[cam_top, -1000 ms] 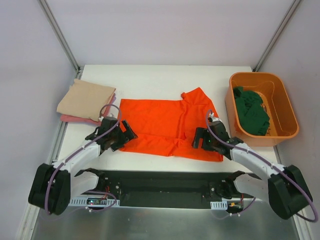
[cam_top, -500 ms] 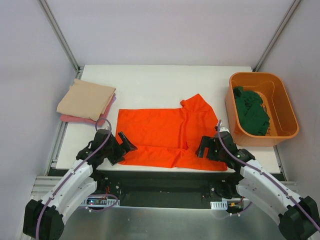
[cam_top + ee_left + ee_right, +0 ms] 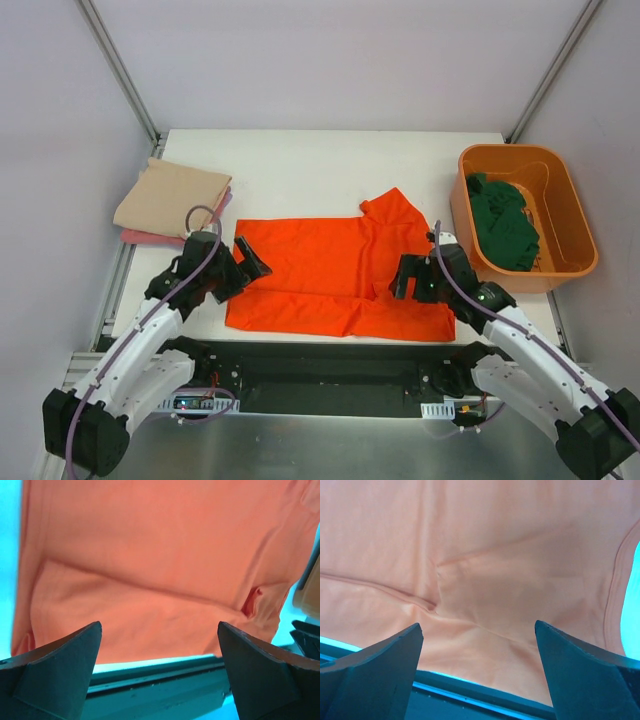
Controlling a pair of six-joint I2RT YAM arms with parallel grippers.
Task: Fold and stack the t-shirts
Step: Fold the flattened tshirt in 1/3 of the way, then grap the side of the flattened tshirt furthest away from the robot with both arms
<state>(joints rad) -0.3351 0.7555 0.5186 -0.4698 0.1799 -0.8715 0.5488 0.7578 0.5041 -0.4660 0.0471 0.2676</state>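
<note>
The near edge of the white table [image 3: 320,165] is covered by the bright orange t-shirt [image 3: 330,275], spread flat. At its right edge a dark green t-shirt [image 3: 505,225] is bundled in an orange bin [image 3: 548,272]. At its left edge a beige t-shirt [image 3: 172,198] is stacked on a pink t-shirt [image 3: 150,238]. The left gripper [image 3: 247,272] and right gripper [image 3: 405,280] are held wide apart above the orange cloth, nothing gripped.
</note>
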